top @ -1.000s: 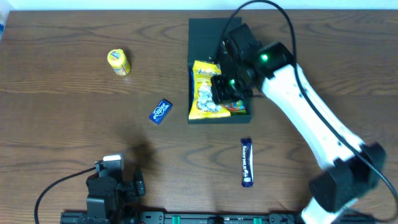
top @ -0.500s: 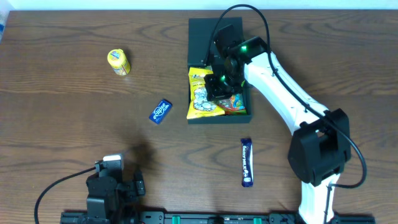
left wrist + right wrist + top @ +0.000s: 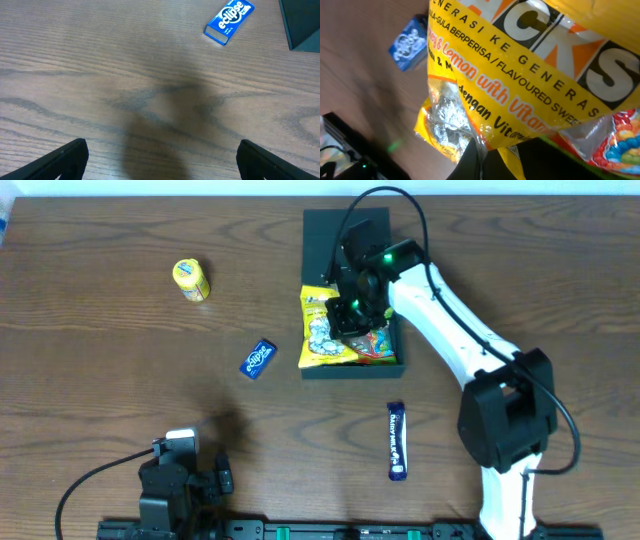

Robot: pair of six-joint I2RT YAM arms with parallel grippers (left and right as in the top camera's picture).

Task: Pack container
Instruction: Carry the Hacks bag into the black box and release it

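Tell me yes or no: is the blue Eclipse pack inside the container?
No, the blue Eclipse pack lies on the table, left of the container.

White arm [image 3: 450, 320], black joints, cables.

I see the container [image 3: 322, 242], a dark green-black matte square box, sitting flat on the bench [image 3: 120, 380] directly under my right tool [image 3: 352, 315]. Its hinged flap lid is open and lies flat beyond the tool. The open body holds a yellow packet [image 3: 320, 345] on the tool's left and a colourful packet [image 3: 380, 347] on its near right. From my left tool [image 3: 160, 165] the container is well apart, ahead and to the right.
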